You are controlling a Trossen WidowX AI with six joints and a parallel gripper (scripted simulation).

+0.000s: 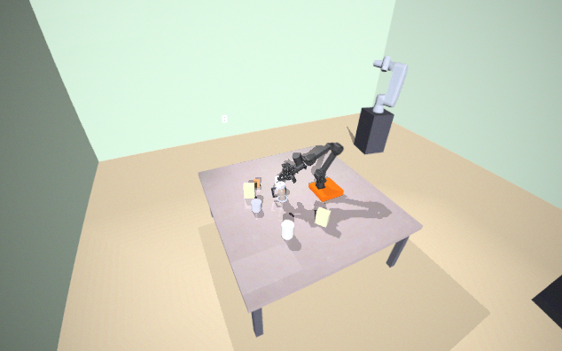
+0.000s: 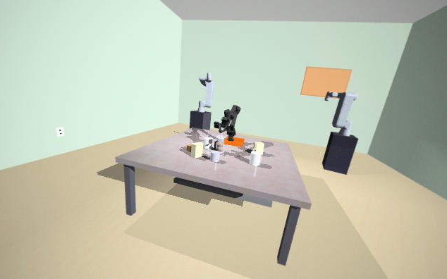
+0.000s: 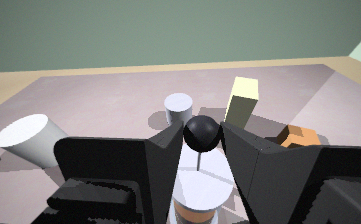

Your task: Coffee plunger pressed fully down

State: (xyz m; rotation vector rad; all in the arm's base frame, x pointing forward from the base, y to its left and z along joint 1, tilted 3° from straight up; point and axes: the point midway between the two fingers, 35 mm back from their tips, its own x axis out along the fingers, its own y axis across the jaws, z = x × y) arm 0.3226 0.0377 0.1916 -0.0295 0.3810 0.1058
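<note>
Gripper (image 3: 201, 137) clamped on the black plunger knob (image 3: 200, 133), thin rod showing beneath it, coffee press (image 3: 197, 192) upright directly below on the table (image 3: 106, 100), small grey cup (image 3: 178, 108), pale yellow block (image 3: 242, 102) and orange block (image 3: 297, 136) beyond
</note>
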